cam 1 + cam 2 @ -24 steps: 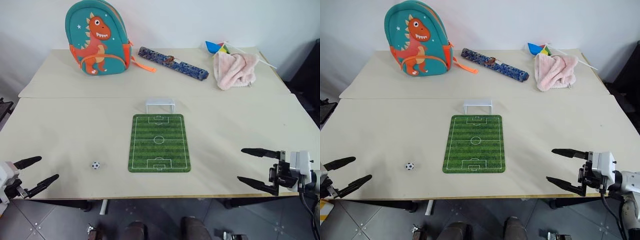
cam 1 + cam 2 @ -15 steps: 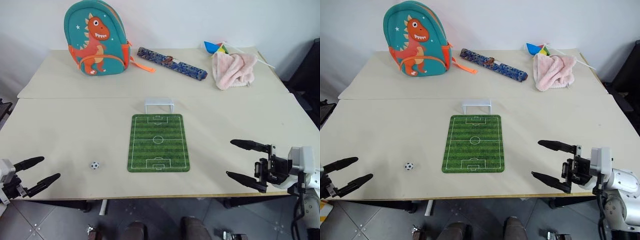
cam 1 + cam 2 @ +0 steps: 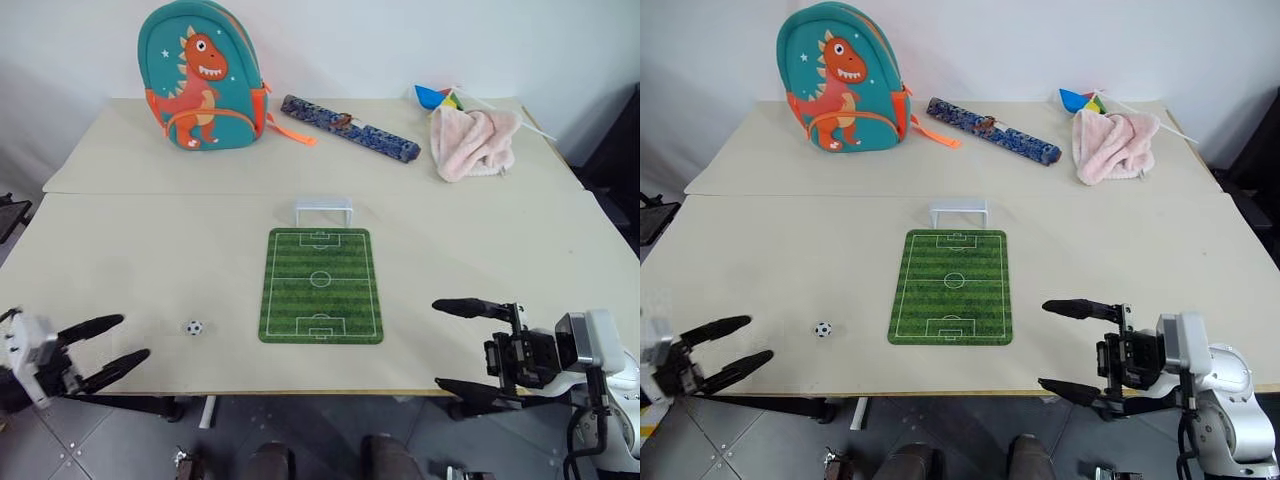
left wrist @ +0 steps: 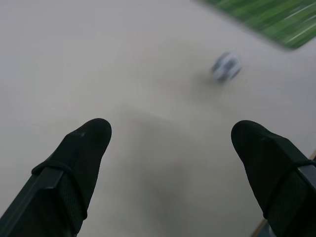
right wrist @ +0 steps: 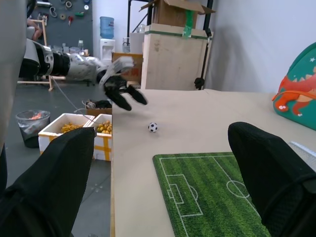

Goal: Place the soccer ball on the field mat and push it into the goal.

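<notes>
1. The soccer ball (image 3: 193,327) sits on the bare table (image 3: 130,250), just off the left edge of the field mat (image 3: 320,285), near the mat's front corner.
2. The goal (image 3: 323,211) stands at the mat's far end (close to its short edge).
3. The left gripper (image 3: 108,346) hangs at the table's front edge near the ball, jaws spread, holding nothing.
4. The right gripper (image 3: 455,345) is at the front edge right of the mat, jaws wide apart and empty too.
5. Along the back lie a dinosaur backpack (image 3: 203,76), a patterned roll (image 3: 348,127) and a pink cloth (image 3: 472,141).
</notes>
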Controlling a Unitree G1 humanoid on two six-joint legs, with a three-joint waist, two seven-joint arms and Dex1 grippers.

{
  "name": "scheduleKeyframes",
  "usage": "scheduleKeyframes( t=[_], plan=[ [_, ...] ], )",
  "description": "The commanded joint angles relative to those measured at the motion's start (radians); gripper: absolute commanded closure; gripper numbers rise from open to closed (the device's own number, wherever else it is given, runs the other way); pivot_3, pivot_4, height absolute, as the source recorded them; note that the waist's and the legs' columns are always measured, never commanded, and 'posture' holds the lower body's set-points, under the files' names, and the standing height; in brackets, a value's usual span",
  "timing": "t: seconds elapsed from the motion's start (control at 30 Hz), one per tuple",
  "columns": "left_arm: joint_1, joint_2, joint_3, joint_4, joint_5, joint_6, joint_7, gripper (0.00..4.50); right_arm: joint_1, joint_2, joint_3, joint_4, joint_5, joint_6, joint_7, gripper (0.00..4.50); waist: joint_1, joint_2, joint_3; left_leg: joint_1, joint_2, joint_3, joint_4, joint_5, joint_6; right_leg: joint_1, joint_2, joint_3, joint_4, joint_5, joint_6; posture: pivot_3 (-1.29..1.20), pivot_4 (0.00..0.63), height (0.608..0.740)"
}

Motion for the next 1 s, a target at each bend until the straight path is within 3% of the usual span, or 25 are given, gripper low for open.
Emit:
scheduleKeyframes(
  t=[0.03,0.2,0.37,0.63,0.73,1.0],
  plan=[
    [-0.021,0.026,-0.036,-0.087,-0.013,0.026,-0.026,0.05,0.014,-0.010,-0.020,0.004,-0.003,-0.030,0.043,0.00,-0.002,0.000,0.000,0.000,0.000,0.000,0.000,0.000,0.000,0.000,0.000,0.000,0.000,0.000,0.000,0.00,0.150,0.740],
    [-0.044,0.022,-0.108,-0.088,0.033,0.003,-0.044,0.05,-0.007,0.002,-0.018,0.018,-0.013,-0.045,0.031,0.00,-0.014,0.001,0.000,0.000,0.000,0.002,-0.001,0.000,0.000,-0.001,0.002,0.001,0.001,0.000,0.000,0.00,0.150,0.740],
    [-0.148,-0.025,-0.195,0.059,0.136,-0.095,0.014,0.05,-0.010,0.018,-0.002,0.025,-0.032,-0.057,0.019,0.00,-0.002,0.001,0.000,0.000,-0.001,0.002,0.000,0.000,0.000,-0.001,0.002,0.001,0.000,0.000,0.000,0.00,0.150,0.740],
    [-0.193,-0.056,-0.263,0.110,0.146,-0.106,-0.014,0.05,-0.021,0.031,-0.001,0.050,-0.055,-0.070,0.002,0.00,-0.002,0.001,0.000,0.000,-0.005,0.001,0.000,0.000,0.000,-0.001,0.002,0.000,0.002,0.000,0.000,0.00,0.150,0.740],
    [-0.200,-0.056,-0.271,0.125,0.148,-0.111,-0.015,0.62,-0.023,0.036,0.000,0.055,-0.061,-0.073,-0.002,0.00,-0.005,0.001,0.000,0.000,-0.005,0.001,0.000,0.000,0.000,-0.001,0.002,0.000,0.002,0.000,0.000,0.00,0.150,0.740],
    [-0.216,-0.048,-0.279,0.154,0.152,-0.120,-0.026,3.09,-0.023,0.049,0.004,0.069,-0.070,-0.093,-0.006,0.00,-0.003,0.001,0.000,0.000,-0.005,0.001,0.001,0.000,0.000,-0.001,0.002,0.001,0.002,0.000,0.000,0.00,0.150,0.740]
  ],
)
